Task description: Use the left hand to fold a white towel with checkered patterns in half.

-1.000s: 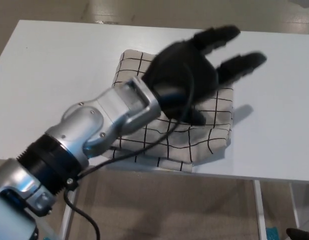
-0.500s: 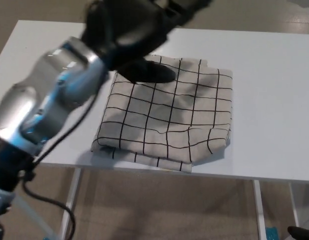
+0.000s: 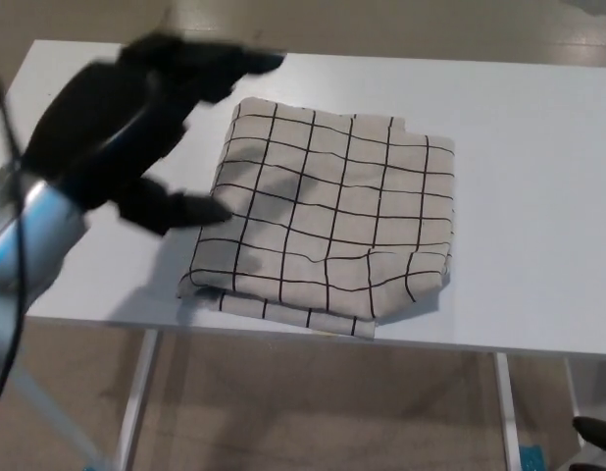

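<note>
The towel (image 3: 328, 228) lay near the front edge of the table (image 3: 538, 196), and from where you stood it looked folded already: a doubled edge showed along the near side, with a lower layer peeking out beneath the top one. That stack is why the cloth sat so compact and squarish, its black grid lines running fairly straight across the top. The front right corner sagged a little, just at the table's lip, so a small part of the lower layer may have hung over the edge; I couldn't be sure from this angle.

Your left hand (image 3: 126, 132) hovered off the towel's left side, above bare tabletop, apart from the cloth. Its fingers were spread wide and held nothing; the thumb pointed toward the towel's left edge without clearly touching it, though motion blur made that contact hard to judge. With the palm clear and empty, I'd read that as a hand done with the fabric, not reaching for another pinch.

Your right hand only just showed at the picture's bottom right corner, away from the towel, which suits a one-handed job.

By my judgement, the fold was essentially made, with only the uneven front corner worth tidying.
</note>
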Robot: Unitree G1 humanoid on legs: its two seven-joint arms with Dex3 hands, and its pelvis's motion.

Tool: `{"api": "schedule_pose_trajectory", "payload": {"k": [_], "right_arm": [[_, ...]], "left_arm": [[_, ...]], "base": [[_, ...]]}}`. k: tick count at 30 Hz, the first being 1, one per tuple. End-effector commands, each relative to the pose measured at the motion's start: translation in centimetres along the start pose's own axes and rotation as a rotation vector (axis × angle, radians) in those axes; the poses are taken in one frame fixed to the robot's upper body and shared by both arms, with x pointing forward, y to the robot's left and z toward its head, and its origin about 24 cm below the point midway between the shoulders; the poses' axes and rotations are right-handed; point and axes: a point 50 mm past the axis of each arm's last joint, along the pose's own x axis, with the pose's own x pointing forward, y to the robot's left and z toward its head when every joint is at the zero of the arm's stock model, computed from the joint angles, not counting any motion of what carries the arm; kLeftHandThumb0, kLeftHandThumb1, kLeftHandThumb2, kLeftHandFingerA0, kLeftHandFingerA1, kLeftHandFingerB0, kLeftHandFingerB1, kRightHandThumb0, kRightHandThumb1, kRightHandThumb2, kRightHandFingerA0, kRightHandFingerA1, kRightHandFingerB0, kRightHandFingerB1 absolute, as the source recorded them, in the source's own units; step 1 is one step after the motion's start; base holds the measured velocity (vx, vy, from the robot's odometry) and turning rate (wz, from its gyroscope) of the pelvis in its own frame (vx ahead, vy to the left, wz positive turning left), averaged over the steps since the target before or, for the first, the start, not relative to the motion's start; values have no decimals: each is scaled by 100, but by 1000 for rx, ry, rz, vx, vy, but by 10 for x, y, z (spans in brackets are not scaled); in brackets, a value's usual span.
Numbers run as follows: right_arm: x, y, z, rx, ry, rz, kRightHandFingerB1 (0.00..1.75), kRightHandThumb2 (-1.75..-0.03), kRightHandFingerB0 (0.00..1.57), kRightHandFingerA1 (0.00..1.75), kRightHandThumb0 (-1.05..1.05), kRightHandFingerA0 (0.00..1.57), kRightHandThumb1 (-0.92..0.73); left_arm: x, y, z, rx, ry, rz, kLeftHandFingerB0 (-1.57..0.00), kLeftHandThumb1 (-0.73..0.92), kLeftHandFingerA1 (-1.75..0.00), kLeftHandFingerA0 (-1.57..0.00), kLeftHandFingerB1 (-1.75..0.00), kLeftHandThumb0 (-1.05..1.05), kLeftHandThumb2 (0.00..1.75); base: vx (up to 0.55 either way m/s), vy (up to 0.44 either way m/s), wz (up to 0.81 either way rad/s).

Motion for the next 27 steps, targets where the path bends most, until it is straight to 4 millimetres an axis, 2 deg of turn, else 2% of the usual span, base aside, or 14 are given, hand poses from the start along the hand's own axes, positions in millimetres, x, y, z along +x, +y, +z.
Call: {"api": "schedule_pose_trajectory", "payload": {"k": [1,4,5,6,9,10,13,21,22,23,24,25,26,27], "right_arm": [[-11,-54,11,172,3,-201,50,-59,67,59,-44,65,-63],[-12,-47,10,206,41,-196,50,-59,67,60,-44,64,-63],[-12,-46,10,204,44,-193,50,-59,67,62,-44,67,-63],[-12,-44,9,197,49,-188,50,-59,67,62,-44,69,-63],[-13,-43,9,181,53,-183,50,-59,67,66,-46,72,-64],[-14,-42,9,186,54,-182,50,-59,67,63,-46,71,-64],[-17,-39,9,189,53,-184,50,-59,66,61,-45,69,-63],[-21,-33,6,187,70,-158,51,-59,67,58,-46,64,-63],[-22,-31,5,190,77,-151,50,-59,67,57,-45,63,-63],[-23,-29,5,190,82,-144,50,-59,67,57,-45,63,-63],[-24,-28,4,189,86,-138,52,-58,68,56,-40,64,-60],[-25,-28,5,189,89,-135,52,-58,68,56,-40,64,-60],[-27,-25,3,188,101,-126,50,-59,67,53,-43,62,-62],[-32,-17,-2,178,123,-99,50,-59,67,52,-42,62,-62]], "left_arm": [[-186,34,3,-1182,-116,-101,-42,38,-46,-48,-42,-66,70],[-202,17,-2,-1260,-18,-92,-59,41,-54,-66,-49,-68,74],[-204,13,-2,-1279,1,-83,-67,49,-47,-74,-43,-62,56],[-206,7,-3,-1309,29,-75,-59,40,-60,-73,-52,-61,79],[-207,-4,-4,-1357,52,-94,-64,42,-62,-77,-54,-61,79],[-207,-9,-4,-1372,54,-112,-73,49,-48,-77,-45,-56,56],[-208,-24,-7,-1418,89,-218,-76,49,-49,-78,-46,-55,55],[-223,-60,-13,-1530,315,-330,-74,48,-48,-77,-45,-57,55],[-229,-71,-18,-1529,373,-333,-66,41,-61,-77,-54,-63,78],[-235,-81,-21,-1517,427,-339,-66,41,-61,-77,-54,-63,78],[-238,-88,-24,-1479,469,-337,-48,42,-64,-55,-58,-46,77],[-239,-92,-26,-1453,491,-337,-48,42,-64,-55,-58,-46,77],[-244,-102,-32,-1367,568,-322,-69,49,-45,-75,-43,-66,56],[-252,-122,-43,-1271,697,-285,-59,40,-53,-69,-49,-71,75]], "base": [[0,0,0],[0,0,0],[0,0,0],[0,0,0],[0,0,0],[0,0,0],[0,0,0],[0,0,0],[0,0,0],[0,0,0],[0,0,0],[0,0,0],[0,0,0],[0,0,0]]}}
